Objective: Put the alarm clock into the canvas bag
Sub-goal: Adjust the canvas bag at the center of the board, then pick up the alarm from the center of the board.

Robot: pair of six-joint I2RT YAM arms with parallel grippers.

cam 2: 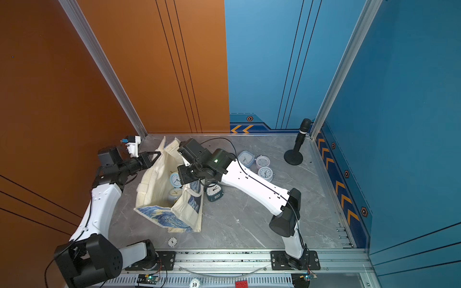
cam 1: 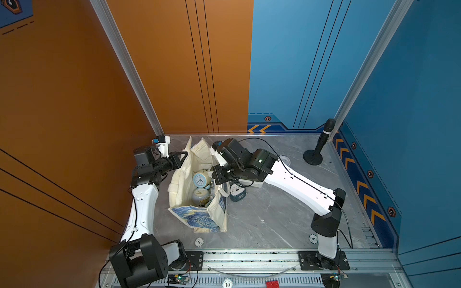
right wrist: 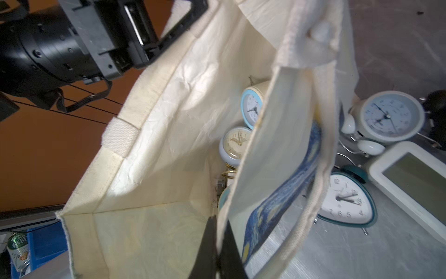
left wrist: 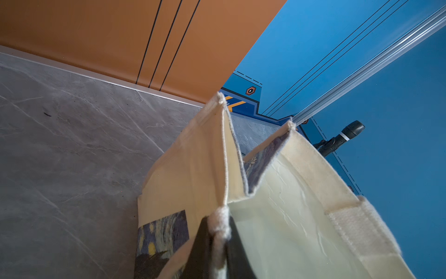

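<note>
Pinches the left rim of the cream canvas bag with starry blue-and-yellow print [cam 1: 199, 217], near the left edge of the grey marbled bench [cam 1: 262, 219], in the clenched left pincer [cam 1: 184, 155]. Pinches its right wall in the clenched right pincer [right wrist: 218, 232], holding the mouth wide. Leaves the teal rounded-triangle alarm clock [cam 1: 237, 192] outside, just beside that wall, nearest the right pincer. Probably calls for freeing that pincer first.

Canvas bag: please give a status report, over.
Both shut: left gripper on bag rim, right gripper on bag wall. Two clocks seen inside. Outside: teal clock on table beside bag, under right arm.
</note>
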